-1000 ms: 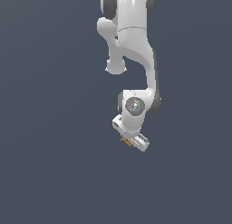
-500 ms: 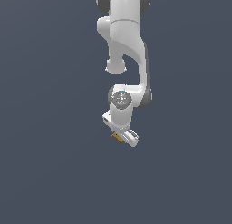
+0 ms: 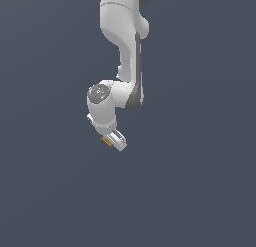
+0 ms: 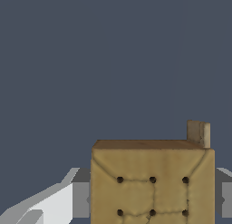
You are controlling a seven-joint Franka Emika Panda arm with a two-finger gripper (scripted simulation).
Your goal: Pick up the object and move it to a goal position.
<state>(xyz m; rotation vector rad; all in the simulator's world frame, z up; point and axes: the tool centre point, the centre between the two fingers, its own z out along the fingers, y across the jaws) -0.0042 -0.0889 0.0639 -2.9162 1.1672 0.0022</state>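
block: tan-brown, dark-dotted face, small tab at one corner | pose: apparently held between jaws, off ground

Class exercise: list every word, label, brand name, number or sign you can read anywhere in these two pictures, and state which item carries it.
None: no readable text in either view.
The tan block held in the tool carries only dark dots and stitched-looking lines, no letters or numbers.
The white arm shows no brand or label.

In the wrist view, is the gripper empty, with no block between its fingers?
No. The tan block with dark dots sits between the two grey fingers of the gripper, one at each side.
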